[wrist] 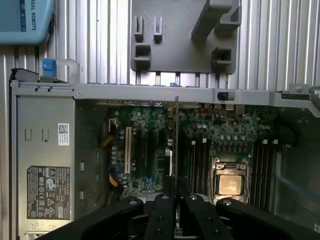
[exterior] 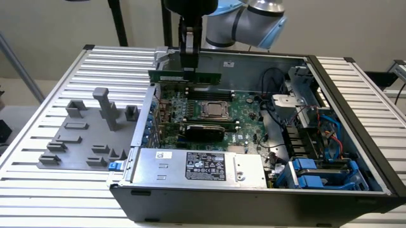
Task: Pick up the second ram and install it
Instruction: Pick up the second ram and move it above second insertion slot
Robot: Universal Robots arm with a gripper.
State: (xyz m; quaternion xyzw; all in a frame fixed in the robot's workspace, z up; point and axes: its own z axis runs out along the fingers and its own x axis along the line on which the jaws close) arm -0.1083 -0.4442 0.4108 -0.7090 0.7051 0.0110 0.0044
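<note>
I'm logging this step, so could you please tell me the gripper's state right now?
Gripper: closed, holding the second ram above the motherboard.

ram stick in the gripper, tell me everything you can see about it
The ram stick is a long, thin, flat green circuit board with dark parts along its face. It hangs level on its long edge, pinched near its middle by the gripper. It is above the motherboard, near the back wall of the open computer case, toward the exterior view's left. The wrist view shows it edge-on as a thin line. Nothing else visibly touches it.
</note>
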